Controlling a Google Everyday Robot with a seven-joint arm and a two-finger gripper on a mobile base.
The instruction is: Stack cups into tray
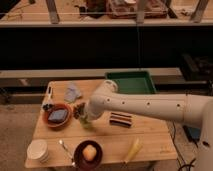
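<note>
The dark green tray (131,81) sits at the back right of the wooden table. My white arm reaches in from the right across the table's middle. My gripper (83,113) is above the pale green cup (86,121), which stands left of centre and is partly hidden by the gripper. The cream-white cup (37,149) stands at the front left corner, apart from the gripper. A small shiny thing (48,106) at the left edge may be the steel cup; I cannot tell.
A reddish-brown bowl (58,115) with something blue in it stands left of the gripper. A second bowl (88,152) holding an orange ball is at the front. A dark bar (120,119), a banana (132,147), a spoon (65,148) and a crumpled cloth (73,92) also lie on the table.
</note>
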